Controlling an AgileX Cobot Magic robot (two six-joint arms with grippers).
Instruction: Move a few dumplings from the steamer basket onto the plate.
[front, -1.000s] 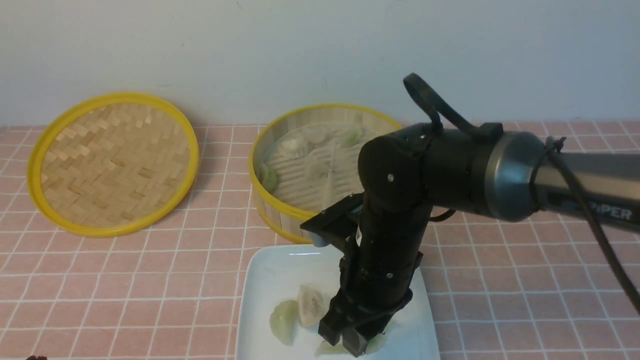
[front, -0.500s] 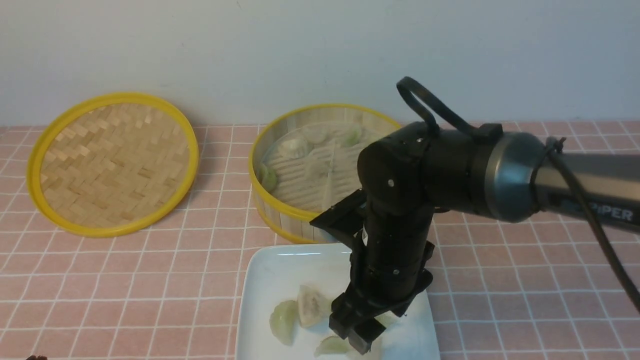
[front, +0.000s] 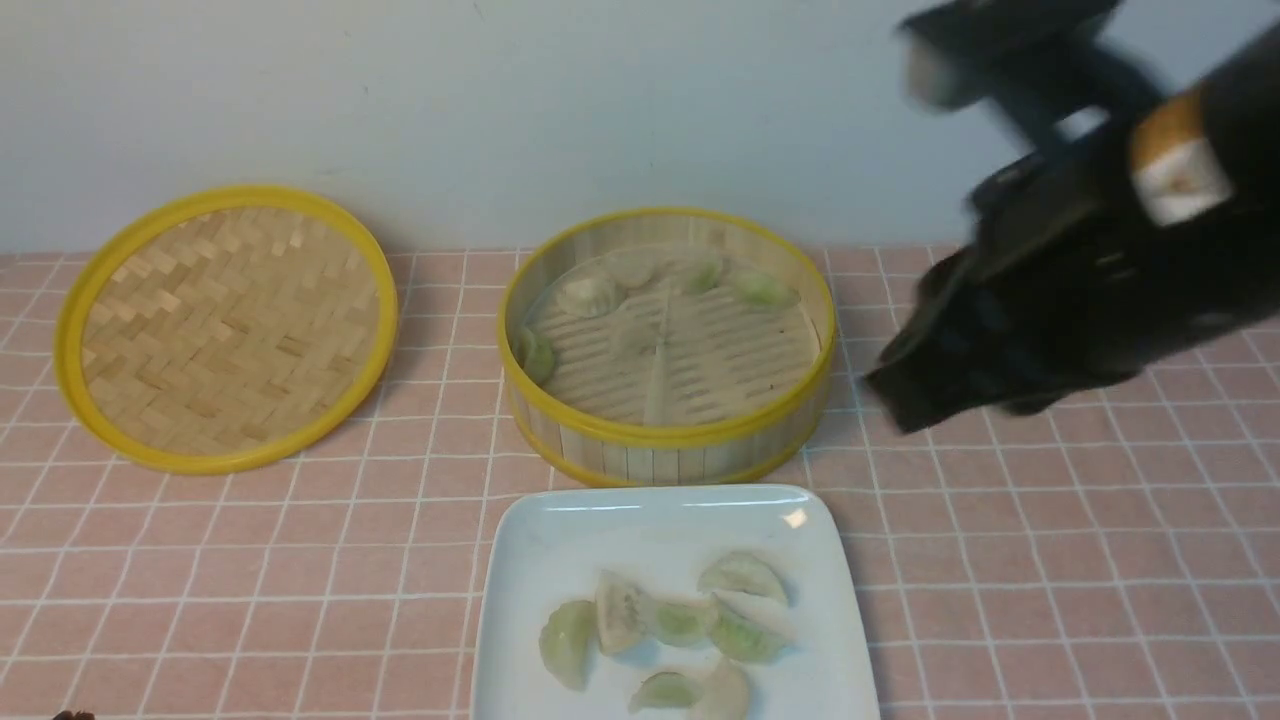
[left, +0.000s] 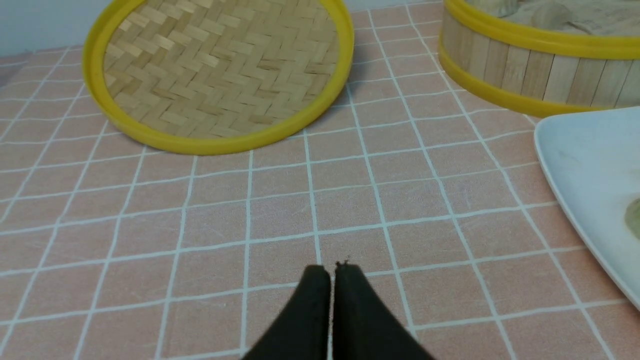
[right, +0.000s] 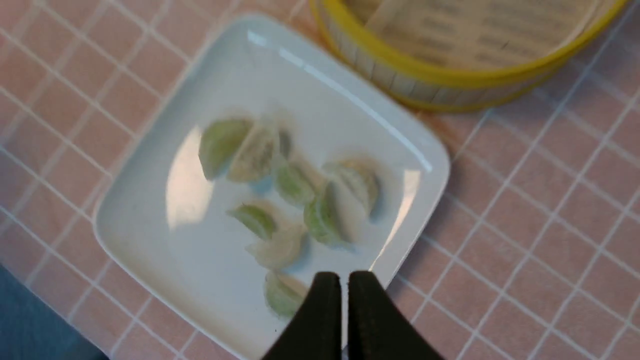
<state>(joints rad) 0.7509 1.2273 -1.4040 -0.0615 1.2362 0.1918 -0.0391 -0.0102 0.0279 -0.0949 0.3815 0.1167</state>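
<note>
The steamer basket (front: 660, 432) stands at the back centre and holds several dumplings (front: 590, 293) along its far and left wall. The white plate (front: 560, 540) lies in front of it with several dumplings (front: 680, 620) clustered on it. My right gripper (front: 897, 398) is blurred, raised to the right of the basket and off the plate. In the right wrist view it (right: 345, 277) is shut and empty, high above the plate (right: 150, 225) and its dumplings (right: 292, 182). My left gripper (left: 332, 270) is shut and empty over the tablecloth, left of the plate (left: 585, 165).
The flat woven lid (front: 230, 325) with a yellow rim lies at the back left, and it also shows in the left wrist view (left: 220, 75). A pink checked cloth covers the table. A pale wall stands close behind the basket.
My right gripper has left a dumpling on the plate and swung quickly up and to the right, off the plate. The plate's dumplings are now fully uncovered.
</note>
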